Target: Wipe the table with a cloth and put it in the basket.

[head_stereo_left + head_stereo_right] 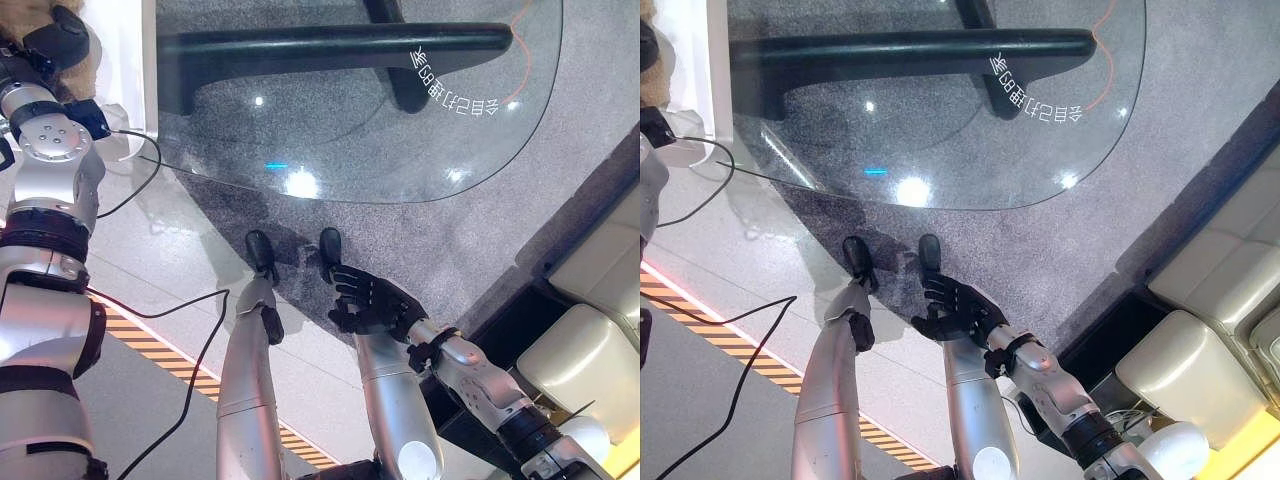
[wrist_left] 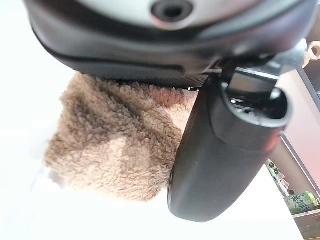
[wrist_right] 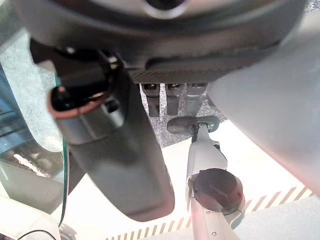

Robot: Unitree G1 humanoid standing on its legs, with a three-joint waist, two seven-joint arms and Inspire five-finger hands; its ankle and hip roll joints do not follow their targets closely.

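Note:
A tan fluffy cloth [image 2: 112, 145] lies against the palm of my left hand [image 2: 225, 150], and the thumb runs alongside it. That left hand [image 1: 60, 35] is raised at the far left beside a white surface, with tan cloth [image 1: 88, 68] showing at its edge. The round glass table [image 1: 350, 140] with a dark base lies ahead. My right hand [image 1: 375, 300] hangs low in front of the table's near edge, open, with its fingers [image 3: 172, 97] relaxed and nothing in them.
A white tub stands by the left hand. Cream cushions [image 1: 590, 350] sit at the right. A yellow-and-black striped line [image 1: 150, 340] crosses the floor at the lower left. Grey carpet [image 1: 450, 240] lies under the table.

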